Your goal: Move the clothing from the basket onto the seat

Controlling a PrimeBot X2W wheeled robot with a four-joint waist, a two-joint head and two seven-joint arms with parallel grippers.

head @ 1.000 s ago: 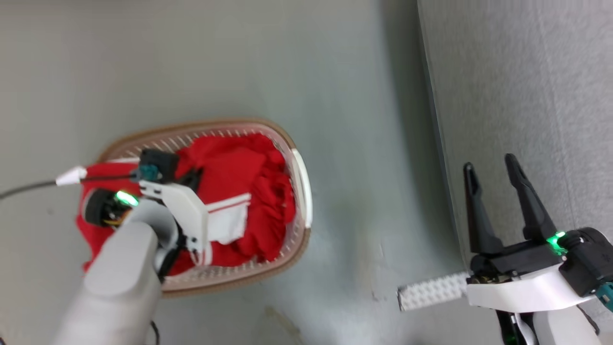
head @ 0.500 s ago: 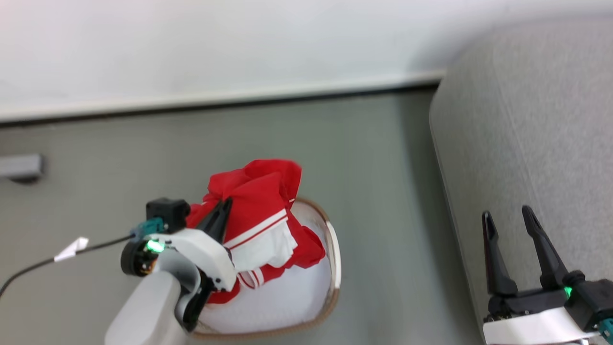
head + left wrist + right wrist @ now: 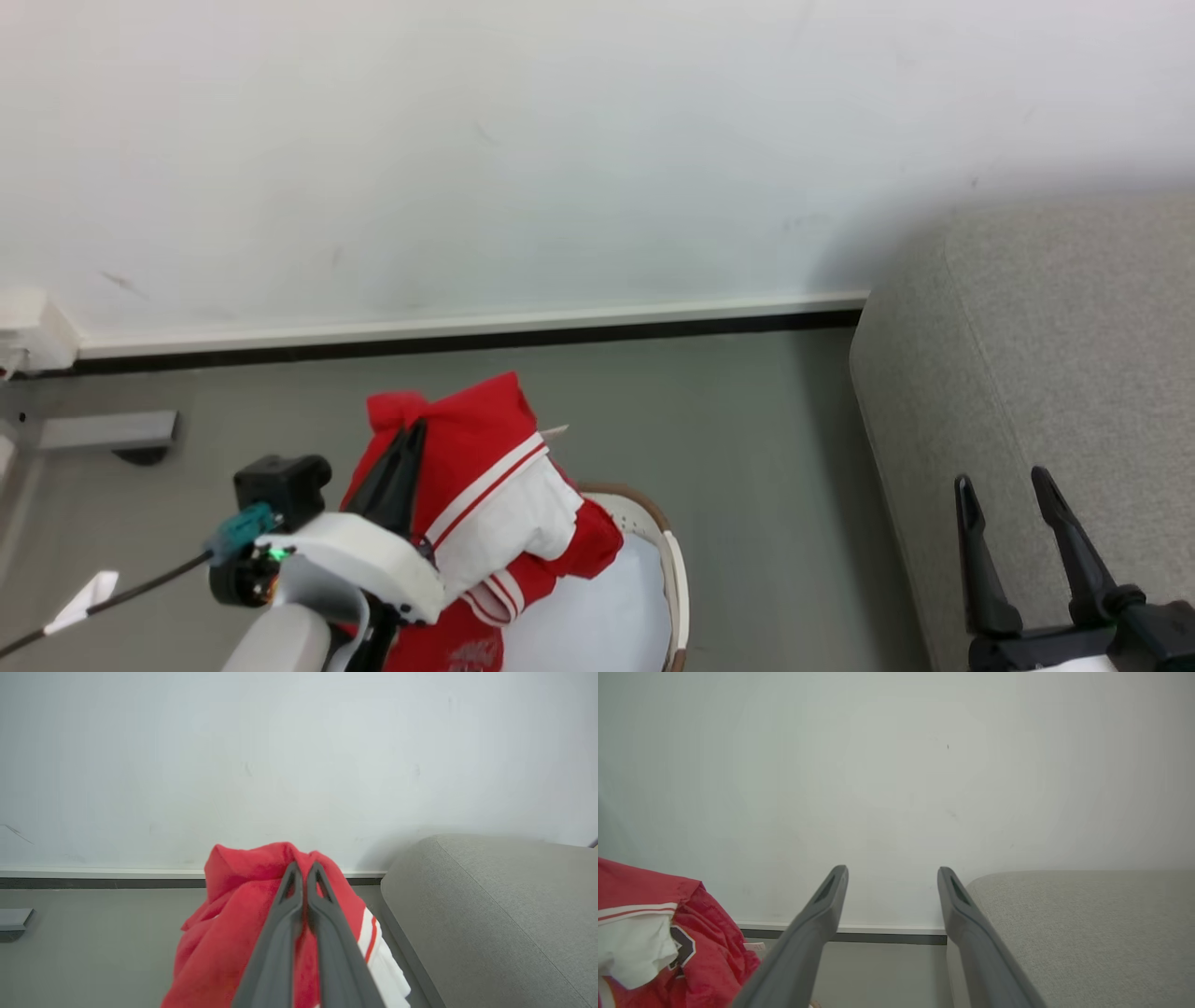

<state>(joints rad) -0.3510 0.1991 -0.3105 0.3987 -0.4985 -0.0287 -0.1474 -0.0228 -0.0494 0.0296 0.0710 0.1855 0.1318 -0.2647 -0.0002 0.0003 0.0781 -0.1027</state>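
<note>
1. The bright red soft sports garment with white panels and striped trim (image 3: pixel 485 495) hangs bunched from the left pincer (image 3: pixel 304 870). It is above the oval cream-white perforated plastic basket with a brown rim band (image 3: pixel 674 569), whose rim shows at 5 o'clock of the bundle in the head view.
2. The garment's long axis runs downward from the pinch. Its lower end passes off the bottom of the head view, so I cannot tell whether it hangs free of the basket.
3. The left pincer is clenched on a fold near the top of the cloth, its dark fingers pressed together with red fabric spilling to either side.
4. The large light grey woven-fabric sofa (image 3: pixel 1055 355) lies at 3 o'clock of the garment, well apart, with bare grey floor (image 3: pixel 766 439) between them.
5. The right pincer (image 3: pixel 1001 478) is released and empty, fingers spread, showing against the sofa at 4 o'clock of the garment. It is nearer the seat, but the left arm has the load.
6. The coming move likely calls for a carry toward 3 o'clock, high enough for the hanging tail to pass over the sofa's rounded edge.
</note>
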